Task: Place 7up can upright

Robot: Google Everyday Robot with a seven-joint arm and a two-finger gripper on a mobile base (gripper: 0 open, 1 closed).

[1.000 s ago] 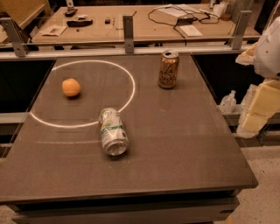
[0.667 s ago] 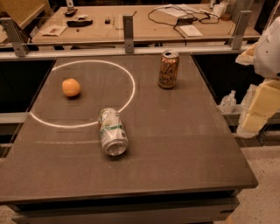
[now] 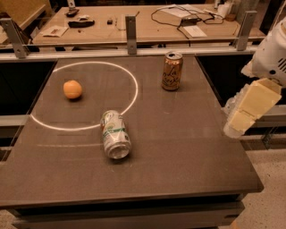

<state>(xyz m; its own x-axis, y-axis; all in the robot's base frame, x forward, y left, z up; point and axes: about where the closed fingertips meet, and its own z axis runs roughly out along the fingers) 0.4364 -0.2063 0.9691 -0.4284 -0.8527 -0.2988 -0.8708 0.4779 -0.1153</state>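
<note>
Camera view, shiny 7up can [image 3: 115, 134] lying sideways — blocky tool [image 3: 245, 112] far right.

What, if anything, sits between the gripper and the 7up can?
Nothing visible. The gripper hangs right of the table; the 7up can lies on its side mid-table, bare surface between. The tan can stands farther back, off that line.

Dark table [image 3: 187, 152] fills the centre, with a white ring [image 3: 137, 88] at 10 o'clock. Wooden bench [image 3: 147, 29] with cables [image 3: 176, 12] at 12 o'clock. Speckled floor [image 3: 273, 167] at 4 o'clock. Gripper [image 3: 248, 112] at 3 o'clock, beyond the table edge.
</note>
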